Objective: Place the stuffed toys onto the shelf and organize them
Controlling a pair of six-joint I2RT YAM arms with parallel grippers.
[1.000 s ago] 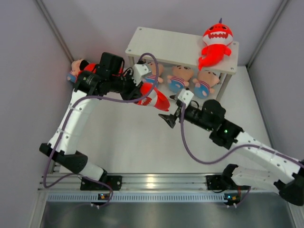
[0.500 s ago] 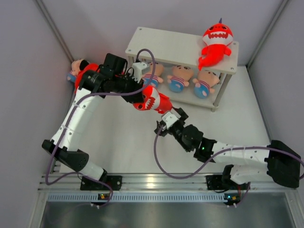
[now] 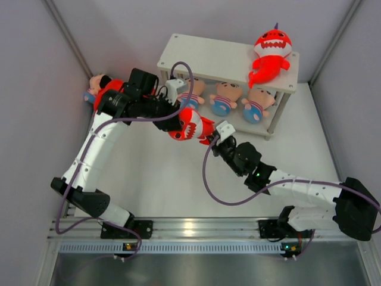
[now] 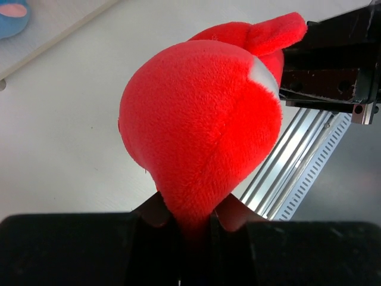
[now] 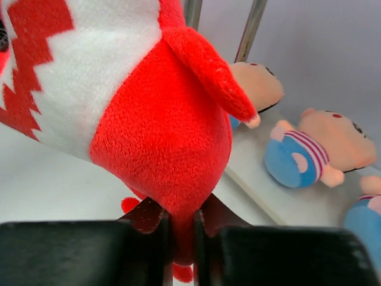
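Observation:
A red shark (image 3: 191, 126) hangs above the table in front of the shelf (image 3: 208, 55), held from both sides. My left gripper (image 3: 176, 121) is shut on one end of this shark (image 4: 202, 119), squeezed at the left gripper (image 4: 190, 213). My right gripper (image 3: 212, 140) is shut on its other end; the wrist view shows the shark (image 5: 161, 131) pinched in the right gripper (image 5: 183, 219). Another red shark (image 3: 271, 52) lies on the shelf's top right. Three dolls (image 3: 225, 98) sit on the lower tier (image 5: 268, 185), all three showing past the right jaws.
One more doll (image 3: 94, 84) and a red plush (image 3: 113, 87) lie at the far left by the wall, partly hidden behind my left arm. The grey walls close in on three sides. The metal rail (image 3: 190, 226) runs along the near edge.
My right arm swung in from the right to the held shark and its open jaws shut on it. My left arm turned the shark slightly and kept its grip.

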